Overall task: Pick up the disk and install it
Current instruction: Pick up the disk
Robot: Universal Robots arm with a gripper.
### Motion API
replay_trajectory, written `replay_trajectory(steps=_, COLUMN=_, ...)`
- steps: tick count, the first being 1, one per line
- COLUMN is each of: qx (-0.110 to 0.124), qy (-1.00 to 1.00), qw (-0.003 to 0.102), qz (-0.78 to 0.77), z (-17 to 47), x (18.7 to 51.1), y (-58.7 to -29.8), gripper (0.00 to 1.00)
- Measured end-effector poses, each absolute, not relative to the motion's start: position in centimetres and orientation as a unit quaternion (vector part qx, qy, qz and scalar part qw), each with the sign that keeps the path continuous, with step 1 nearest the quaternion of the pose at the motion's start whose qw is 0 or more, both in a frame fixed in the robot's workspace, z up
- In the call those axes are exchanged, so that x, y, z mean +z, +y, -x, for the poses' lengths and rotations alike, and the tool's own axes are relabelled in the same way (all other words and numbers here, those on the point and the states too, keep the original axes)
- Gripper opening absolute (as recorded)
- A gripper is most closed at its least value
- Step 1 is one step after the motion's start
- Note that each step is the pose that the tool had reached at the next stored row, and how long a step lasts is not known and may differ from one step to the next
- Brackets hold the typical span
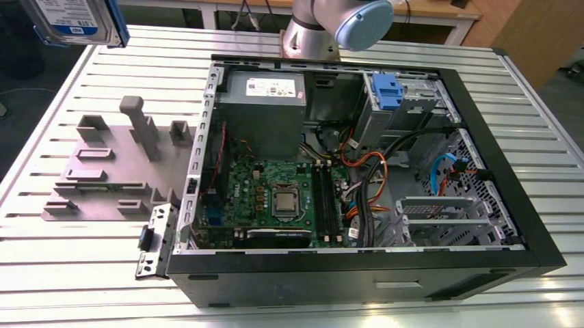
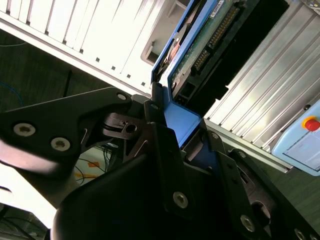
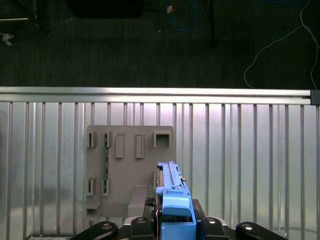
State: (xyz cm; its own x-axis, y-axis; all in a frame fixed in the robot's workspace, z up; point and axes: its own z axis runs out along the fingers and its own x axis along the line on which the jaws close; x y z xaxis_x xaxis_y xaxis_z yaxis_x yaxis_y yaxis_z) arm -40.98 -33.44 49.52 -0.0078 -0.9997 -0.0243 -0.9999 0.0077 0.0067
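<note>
As the fingers (image 2: 162,145) clenched its blue rail, the disk (image 1: 73,20) hung aloft.
It stood edge-on above the grey holder (image 3: 130,167), likely to clear its posts.

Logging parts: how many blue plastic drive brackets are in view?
2. One frames the disk held in the gripper; a bare bracket sits in a bay inside the case. Others may be hidden.

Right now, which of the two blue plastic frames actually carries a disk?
The one clamped in the end effector, at the exterior view's upper left, holds the disk. The blue clip inside the computer case is bare.
</note>
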Motion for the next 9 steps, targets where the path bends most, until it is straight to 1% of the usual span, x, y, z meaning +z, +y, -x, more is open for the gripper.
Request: replay_trajectory(steps=9, qx=0.011, qy=0.710, qw=0.006, qz=0.704, z=40.72, x=49.52, y=-33.44, gripper=0.36)
